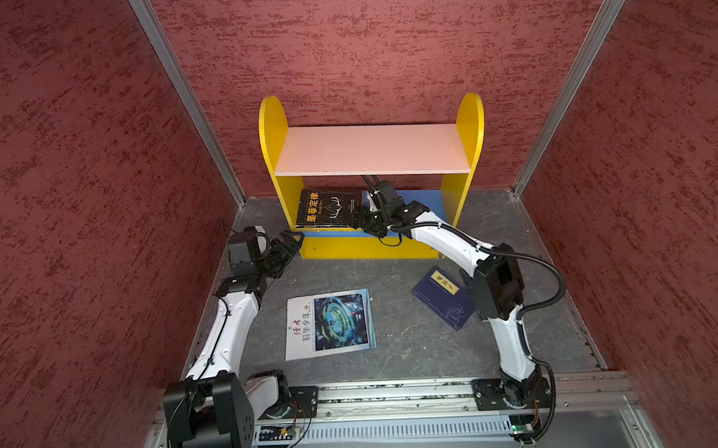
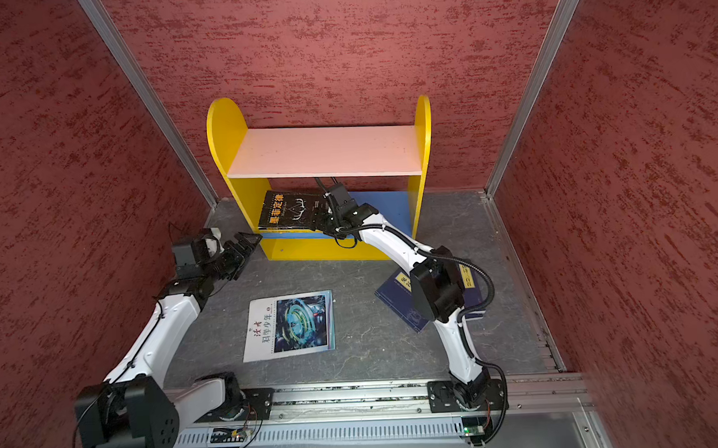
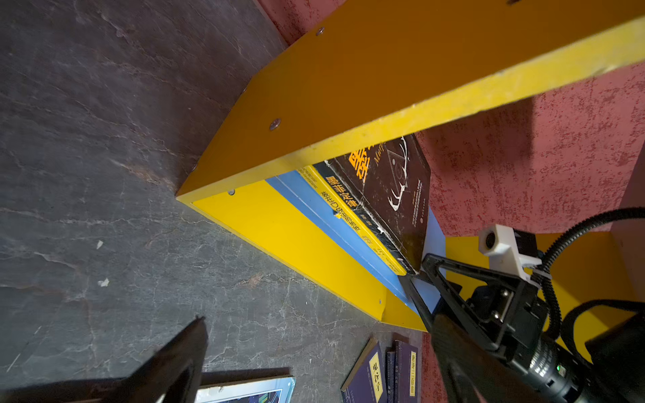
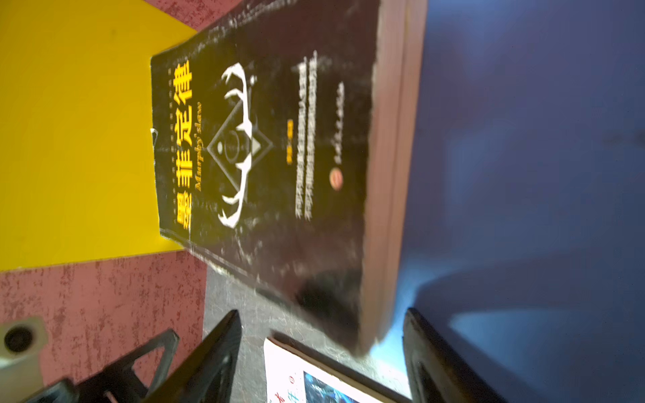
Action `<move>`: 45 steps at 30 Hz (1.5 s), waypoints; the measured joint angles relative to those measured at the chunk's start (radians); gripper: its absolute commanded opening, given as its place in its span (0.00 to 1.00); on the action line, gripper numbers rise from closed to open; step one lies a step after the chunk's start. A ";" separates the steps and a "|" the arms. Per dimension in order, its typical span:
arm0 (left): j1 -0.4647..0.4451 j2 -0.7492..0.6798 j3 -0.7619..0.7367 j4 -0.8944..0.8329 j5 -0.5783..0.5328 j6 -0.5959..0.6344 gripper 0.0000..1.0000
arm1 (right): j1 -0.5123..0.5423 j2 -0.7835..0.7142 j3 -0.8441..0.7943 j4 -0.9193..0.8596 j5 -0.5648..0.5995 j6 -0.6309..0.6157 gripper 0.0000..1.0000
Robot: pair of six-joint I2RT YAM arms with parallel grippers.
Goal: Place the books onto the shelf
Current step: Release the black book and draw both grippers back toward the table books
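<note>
Placing step: black book [image 1: 327, 207] lies on the shelf's [image 1: 370, 149] blue lower board [image 1: 421, 205] (atop a yellow book [image 3: 352, 216]). Right gripper [image 1: 363, 225] spread loose around its corner, left gripper [image 1: 289, 240] spread, empty. Next, likely: back out clear, fetch the magazine [image 1: 330, 324].

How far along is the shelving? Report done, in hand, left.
Done: yellow book lies on the shelf's blue board. In hand: black book sits on it, right gripper open around its corner. To do: white magazine and two navy books on the floor; left gripper open, empty.
</note>
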 measured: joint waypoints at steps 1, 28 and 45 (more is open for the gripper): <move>0.000 0.000 -0.006 0.000 -0.002 0.000 1.00 | 0.000 -0.030 -0.047 0.021 0.000 0.000 0.75; -0.039 0.010 -0.092 -0.158 -0.131 0.000 0.99 | -0.036 -0.975 -1.091 0.135 0.477 0.182 0.95; -0.045 -0.001 -0.170 -0.498 -0.318 -0.019 0.99 | -0.067 -0.954 -1.233 0.111 0.396 0.227 0.97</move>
